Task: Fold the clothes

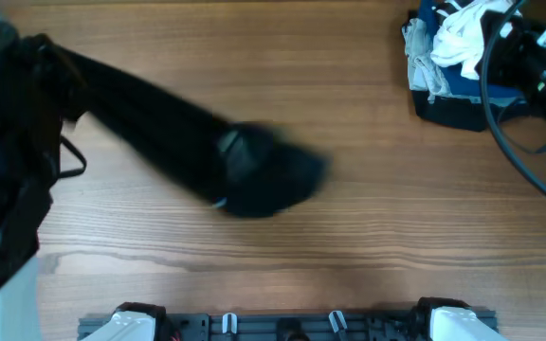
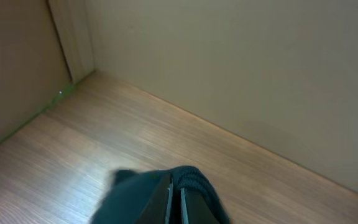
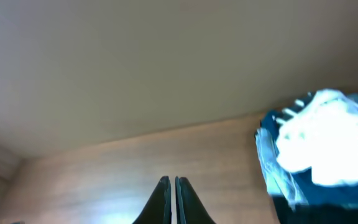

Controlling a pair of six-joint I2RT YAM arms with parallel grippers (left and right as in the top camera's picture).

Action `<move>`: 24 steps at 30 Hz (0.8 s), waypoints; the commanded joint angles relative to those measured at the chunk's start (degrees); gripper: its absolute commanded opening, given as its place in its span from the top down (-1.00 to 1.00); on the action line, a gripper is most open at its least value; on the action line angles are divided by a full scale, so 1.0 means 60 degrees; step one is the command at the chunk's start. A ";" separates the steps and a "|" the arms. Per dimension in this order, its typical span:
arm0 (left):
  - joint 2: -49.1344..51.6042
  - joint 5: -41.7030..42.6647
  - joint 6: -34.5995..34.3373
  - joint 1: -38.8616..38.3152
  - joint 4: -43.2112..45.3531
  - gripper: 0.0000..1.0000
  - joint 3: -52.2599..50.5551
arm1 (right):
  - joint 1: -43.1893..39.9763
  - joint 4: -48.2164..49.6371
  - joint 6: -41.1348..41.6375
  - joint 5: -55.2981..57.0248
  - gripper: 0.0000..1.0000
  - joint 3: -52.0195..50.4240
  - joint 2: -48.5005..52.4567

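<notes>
The wooden table [image 1: 368,256] fills the overhead view, its grain running side to side. Across its left half the black T-shirt stretches from the left gripper as a long dark band from the upper left corner towards the middle, smeared by motion blur.

At the end of that band hangs the rest of the T-shirt [image 1: 287,175], a dark bunched mass a little left of the table's centre. The blur makes it hard to tell where arm ends and cloth begins, and neither logo nor label can be made out.

In the far right corner sits the heap of garments [image 1: 448,71], white on top, grey at its left edge and dark blue underneath, well apart from the T-shirt. The right arm [image 1: 538,52] is just beside the heap on its right, with black cables looping down from it.

The left gripper [image 2: 174,202] shows in its own wrist view at the bottom edge: its two fingers are pressed together with only a hairline between them, and dark cloth is gathered around their tips, so it appears to be pinching a fold of the T-shirt, high over the wood.

The right gripper [image 3: 171,199] has its fingers closed against each other with nothing between them, pointing at bare table, the heap off to its right
</notes>
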 commanded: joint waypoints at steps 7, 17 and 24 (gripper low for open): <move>0.1286 -0.0091 0.0153 0.0095 0.0004 0.92 0.0149 | -0.0004 -0.0696 -0.0812 -0.1096 0.92 0.0117 0.1198; 0.1861 0.1785 0.0153 -0.0262 0.2484 0.92 0.0149 | -0.0004 -0.0678 -0.1206 -0.2189 0.92 0.0098 0.2368; 0.1909 0.2164 0.0342 -0.2375 0.5322 0.92 0.0149 | -0.0007 -0.0743 -0.1293 -0.2193 0.92 0.0102 0.2357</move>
